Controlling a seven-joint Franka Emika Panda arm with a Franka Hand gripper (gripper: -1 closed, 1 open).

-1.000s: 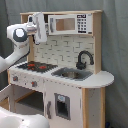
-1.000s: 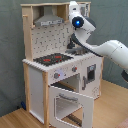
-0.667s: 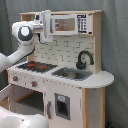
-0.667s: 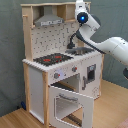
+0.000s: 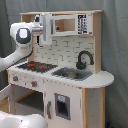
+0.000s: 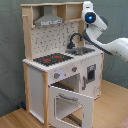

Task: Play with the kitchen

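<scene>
The gripper (image 5: pixel 46 40) is raised before the kitchen (image 5: pixel 75 85), at its microwave, closed on the microwave door and pulling it open.

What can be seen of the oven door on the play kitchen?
The oven door of the kitchen sits below the hob and its knobs. In the second exterior view it hangs open, hinged at its left side and swung outward. It is a white frame around a clear window, with a light bar handle near its upper edge. Nothing touches it.
</scene>
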